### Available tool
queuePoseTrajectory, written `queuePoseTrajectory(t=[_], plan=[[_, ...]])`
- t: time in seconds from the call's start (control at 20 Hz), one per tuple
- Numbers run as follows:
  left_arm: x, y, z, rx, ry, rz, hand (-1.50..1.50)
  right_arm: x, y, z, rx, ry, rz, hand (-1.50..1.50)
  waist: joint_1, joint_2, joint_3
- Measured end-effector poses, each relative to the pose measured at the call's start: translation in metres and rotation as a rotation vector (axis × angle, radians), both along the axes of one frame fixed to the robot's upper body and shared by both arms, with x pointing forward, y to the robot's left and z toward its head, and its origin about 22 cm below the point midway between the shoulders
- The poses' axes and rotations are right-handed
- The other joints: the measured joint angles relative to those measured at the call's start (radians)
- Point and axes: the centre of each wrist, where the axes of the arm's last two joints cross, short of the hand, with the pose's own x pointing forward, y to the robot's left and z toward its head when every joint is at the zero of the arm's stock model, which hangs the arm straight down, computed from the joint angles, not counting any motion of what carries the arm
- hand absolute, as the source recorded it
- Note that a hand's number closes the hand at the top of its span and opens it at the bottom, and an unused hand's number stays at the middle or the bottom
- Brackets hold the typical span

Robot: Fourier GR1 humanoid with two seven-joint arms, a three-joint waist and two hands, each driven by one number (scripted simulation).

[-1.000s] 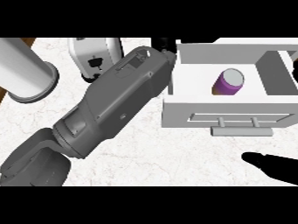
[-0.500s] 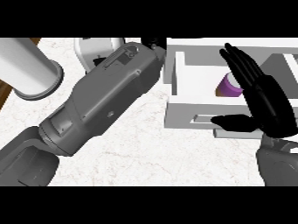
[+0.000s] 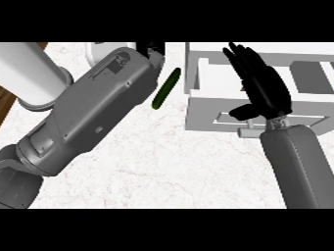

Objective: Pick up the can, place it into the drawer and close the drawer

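Observation:
The white drawer (image 3: 205,110) stands open at the right of the counter, its handle (image 3: 260,131) facing me. My right hand (image 3: 263,86) hovers flat over the drawer's inside with straight fingers, thumb down by the front wall. The hand covers the purple can, so the can does not show. My left forearm (image 3: 90,112) runs diagonally from the lower left to the top centre. Only a small black part of my left hand (image 3: 152,50) shows at the end of that forearm, left of the drawer.
A thin dark green object (image 3: 166,88) lies on the marble counter between my left forearm and the drawer. A tall white cylinder (image 3: 17,73) stands at the far left, near the wooden floor edge. A white item (image 3: 97,51) peeks out behind the left forearm.
My right hand has slid further left over the open drawer and now hides the purple can. The green object has come into view beside my left forearm.

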Motion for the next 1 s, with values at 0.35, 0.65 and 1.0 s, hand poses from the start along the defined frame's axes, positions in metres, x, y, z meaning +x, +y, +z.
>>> queuePoseTrajectory(t=[0.35, 0.65, 1.0], plan=[[0.001, 0.031, 0.011, 0.000, -0.006, 0.016, -1.50, 0.033, 0.008, -0.033, -0.084, -0.015, -0.059, -1.50, 0.006, -0.002, -0.006], [-0.004, 0.052, 0.018, 0.010, -0.013, 0.016, -1.50, 0.054, 0.007, -0.043, -0.131, -0.078, -0.109, -1.50, 0.013, -0.008, -0.014], [-0.009, 0.061, 0.023, 0.001, -0.019, 0.019, -1.50, 0.073, 0.000, -0.044, -0.141, -0.143, -0.141, -1.50, 0.025, -0.001, -0.014]])
